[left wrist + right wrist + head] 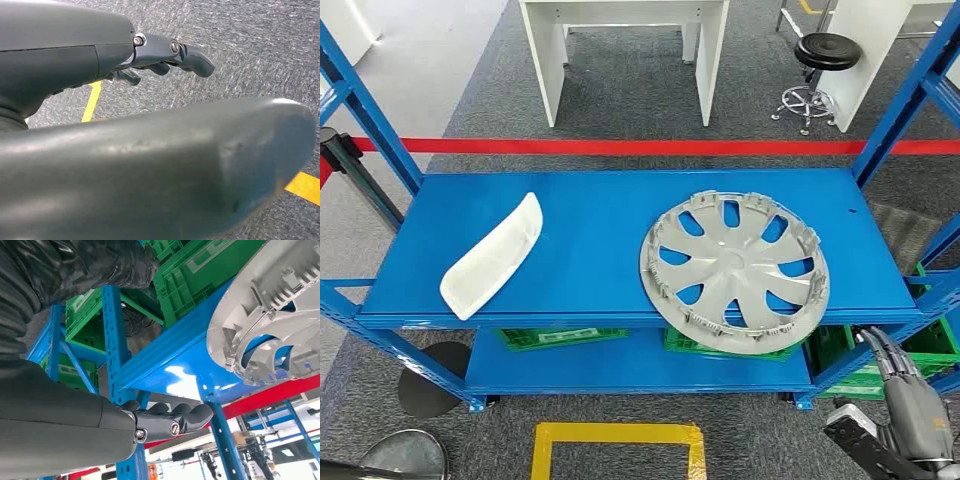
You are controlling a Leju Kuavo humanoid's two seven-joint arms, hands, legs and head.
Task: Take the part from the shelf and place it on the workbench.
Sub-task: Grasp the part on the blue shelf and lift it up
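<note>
Silver wheel cover (734, 269) lies on the shelf (599, 240), up-left of the empty, loosely spread right hand (912, 400).

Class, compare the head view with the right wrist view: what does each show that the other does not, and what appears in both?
Head view alone: the white curved part lying on the shelf's left side, a black stool and a white workbench beyond the red floor line.
Right wrist view alone: the racks and equipment in the room far beyond the blue shelf.
Both: the silver wheel cover overhanging the shelf's front edge, green crates below, and the right hand, holding nothing.
</note>
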